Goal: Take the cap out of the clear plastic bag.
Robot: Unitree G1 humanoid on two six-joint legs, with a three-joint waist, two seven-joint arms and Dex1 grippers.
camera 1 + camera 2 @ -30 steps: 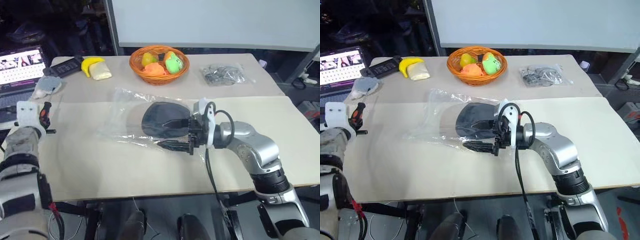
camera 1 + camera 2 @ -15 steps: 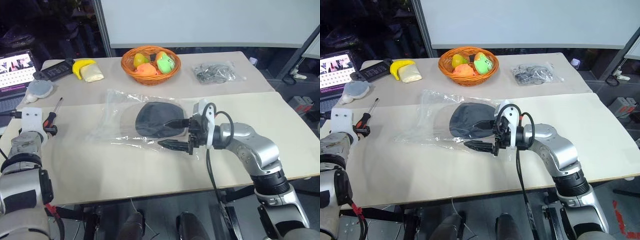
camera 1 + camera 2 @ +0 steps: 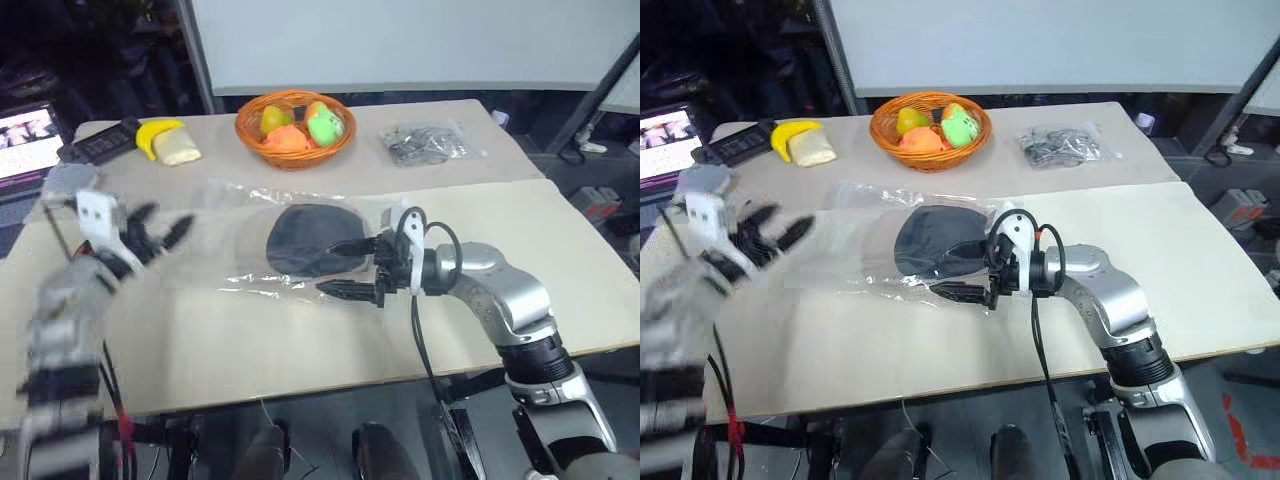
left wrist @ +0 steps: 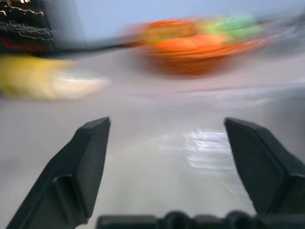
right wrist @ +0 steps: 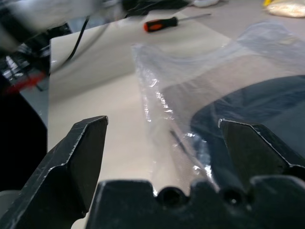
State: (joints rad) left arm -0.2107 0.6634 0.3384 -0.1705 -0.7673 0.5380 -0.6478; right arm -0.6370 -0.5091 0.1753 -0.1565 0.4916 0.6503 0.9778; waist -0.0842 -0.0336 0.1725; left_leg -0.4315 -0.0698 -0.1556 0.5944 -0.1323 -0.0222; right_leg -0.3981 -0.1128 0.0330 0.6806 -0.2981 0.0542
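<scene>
The cap [image 3: 303, 238] lies as a dark oval inside the clear plastic bag [image 3: 232, 238], which is spread flat on the table [image 3: 250, 340]. My right gripper [image 3: 329, 268] is open at the bag's right end, low over the table. One finger lies over the cap's right edge and the other over the bag's near edge. In the right wrist view the gripper [image 5: 162, 123] frames the crinkled bag [image 5: 157, 86] and the cap [image 5: 257, 105]. My left gripper [image 3: 150, 233] hovers blurred just off the bag's left end. Its fingers [image 4: 90, 157] are spread wide with nothing between them.
An orange basket of fruit [image 3: 293, 130] stands at the back, with a banana [image 3: 160, 130] and a remote [image 3: 95, 148] to its left. A small bag of grey items [image 3: 425, 145] lies at the back right. There is a laptop [image 3: 25, 135] at far left and a screwdriver [image 5: 162, 24] left of the bag.
My left arm has risen and swung in toward the bag's left end, and its fingers now show spread. The camera has shifted. My right gripper has stayed put.
</scene>
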